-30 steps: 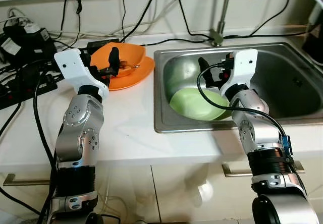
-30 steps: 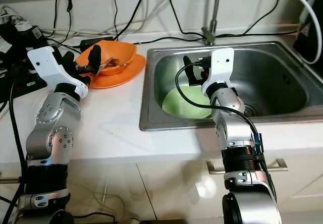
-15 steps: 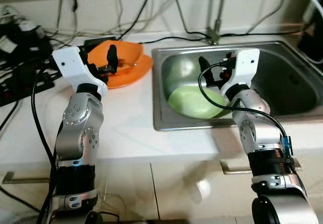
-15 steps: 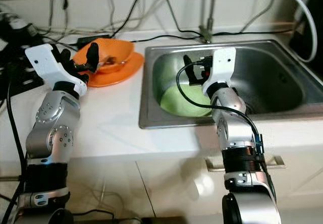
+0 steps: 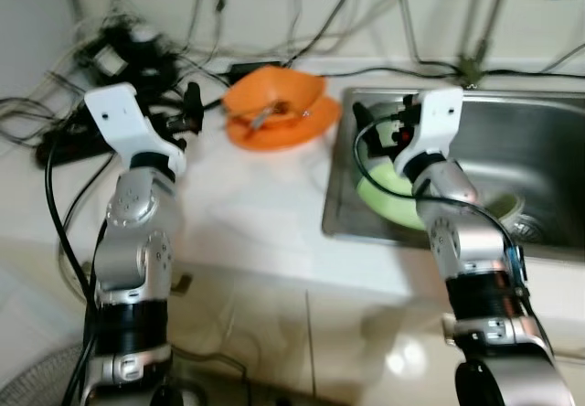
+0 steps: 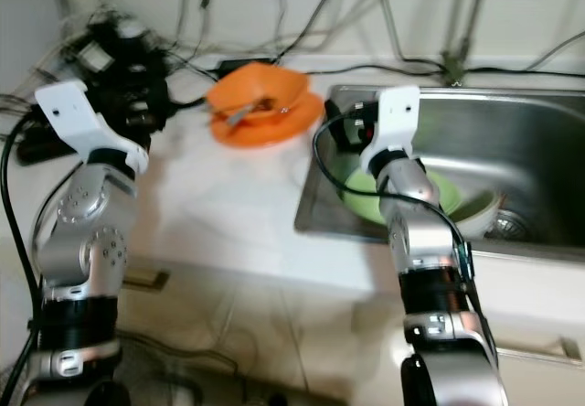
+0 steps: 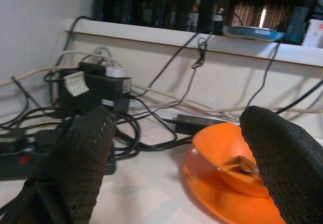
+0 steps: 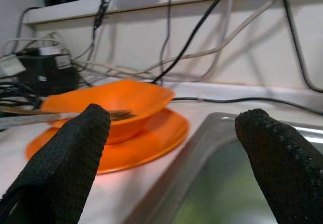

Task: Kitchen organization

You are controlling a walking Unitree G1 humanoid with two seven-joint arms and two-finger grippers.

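Observation:
An orange bowl (image 5: pixel 274 93) with a metal utensil (image 5: pixel 265 112) in it sits on an orange plate (image 5: pixel 285 130) on the white counter, left of the sink (image 5: pixel 548 150). A green plate (image 5: pixel 388 196) lies tilted in the sink, with a pale bowl (image 5: pixel 503 210) beside it. My left gripper (image 5: pixel 183 112) hovers open above the counter, left of the orange bowl (image 7: pixel 229 156) and apart from it. My right gripper (image 5: pixel 375 127) is open over the sink's left rim (image 8: pixel 202 133), above the green plate, facing the orange bowl (image 8: pixel 111 100). Both hold nothing.
Black power strips, adapters and tangled cables (image 5: pixel 119 54) crowd the back left of the counter and run along the wall. The tap's base (image 5: pixel 473 58) stands behind the sink. Cabinet fronts (image 5: pixel 302 333) lie below the counter edge.
The whole picture has shifted right, so the camera moved left. The left gripper, earlier at the orange bowl's edge, now stands clear to its left. The right gripper now sits at the sink's left rim.

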